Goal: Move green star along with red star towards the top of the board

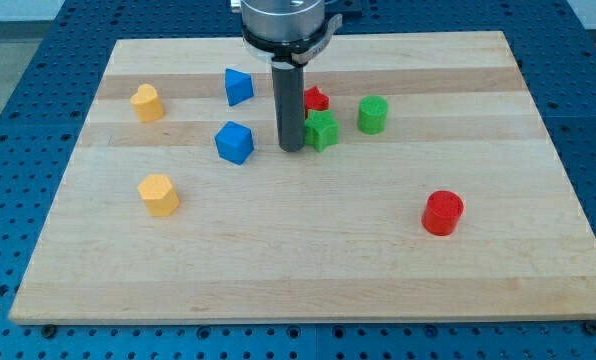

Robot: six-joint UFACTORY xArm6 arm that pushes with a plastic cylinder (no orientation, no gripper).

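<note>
The green star (323,131) lies a little above the board's middle. The red star (316,99) sits just above it, touching or nearly touching, partly hidden by the rod. My tip (292,149) rests on the board right at the green star's left side. The rod rises straight up from there to the arm's head at the view's top.
A green cylinder-like block (373,114) stands right of the stars. A blue cube (234,142) is left of my tip, and a blue wedge-like block (238,86) is above it. Two yellow blocks (148,102) (159,194) are at the left. A red cylinder (442,213) is at lower right.
</note>
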